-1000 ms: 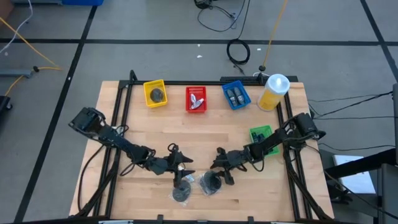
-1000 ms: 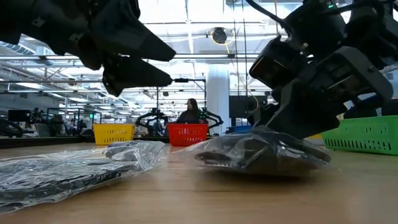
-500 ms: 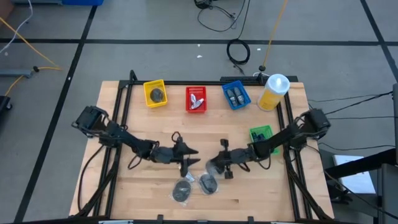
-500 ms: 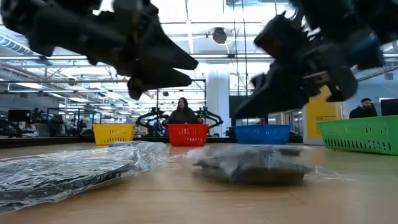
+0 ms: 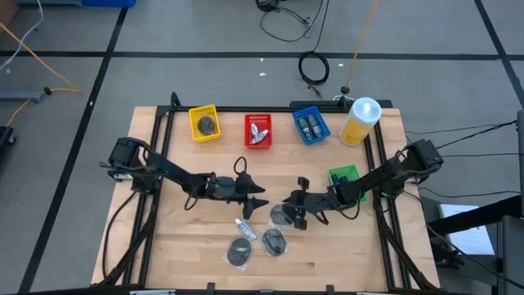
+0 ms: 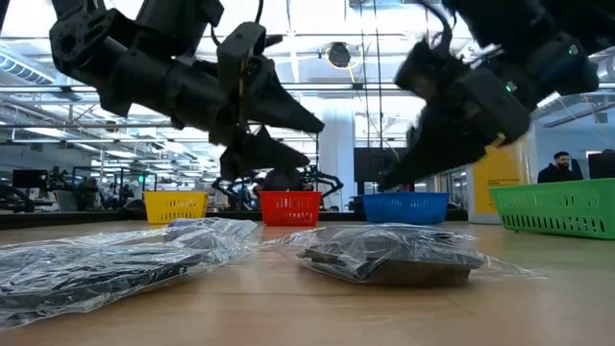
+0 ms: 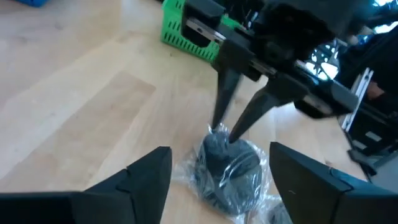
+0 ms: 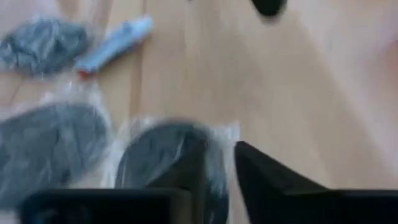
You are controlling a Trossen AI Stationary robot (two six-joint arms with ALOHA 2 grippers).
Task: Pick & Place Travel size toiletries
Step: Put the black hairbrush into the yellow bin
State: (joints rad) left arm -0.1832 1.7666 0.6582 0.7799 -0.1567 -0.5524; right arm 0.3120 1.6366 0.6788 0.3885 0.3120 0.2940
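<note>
Right gripper (image 5: 291,215), at six o'clock on the bench (image 5: 180,246), holds nothing, its fingers apart above the crinkly clear wrap of a round dark-grey puck (image 5: 282,215), light, soft and slippery, best nipped at its bunched edge.

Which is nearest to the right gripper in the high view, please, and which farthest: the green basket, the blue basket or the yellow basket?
From the right gripper:
1. Green basket, beside its arm, toward the right edge.
2. Blue basket, back row, right.
3. Yellow basket, back row, left.
</note>
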